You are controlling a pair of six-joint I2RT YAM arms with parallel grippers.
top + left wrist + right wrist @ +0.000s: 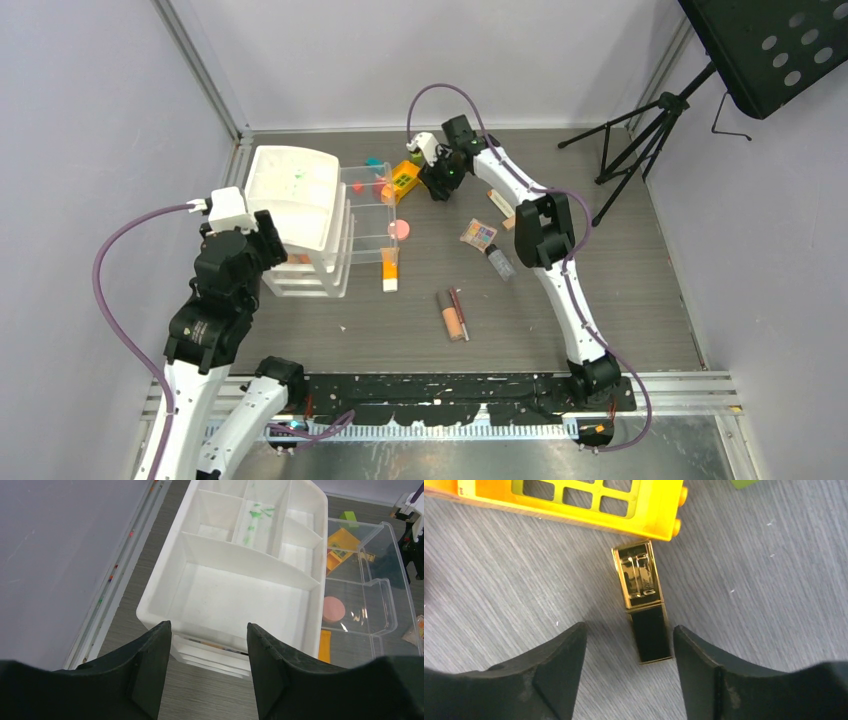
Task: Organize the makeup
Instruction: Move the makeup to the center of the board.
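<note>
While hanging low with jaws wide and empty, straddles gold-black lipstick [644,605] with right gripper [629,630]; lies flat on grey wood-grain table [774,580], long axis pointing away from wrist toward yellow toy brick [649,522] just beside; squared mirror-gold cap, glossy black base, hard, slick; well apart from left gripper [209,630], parted, empty, by white organizer [250,562].
</note>
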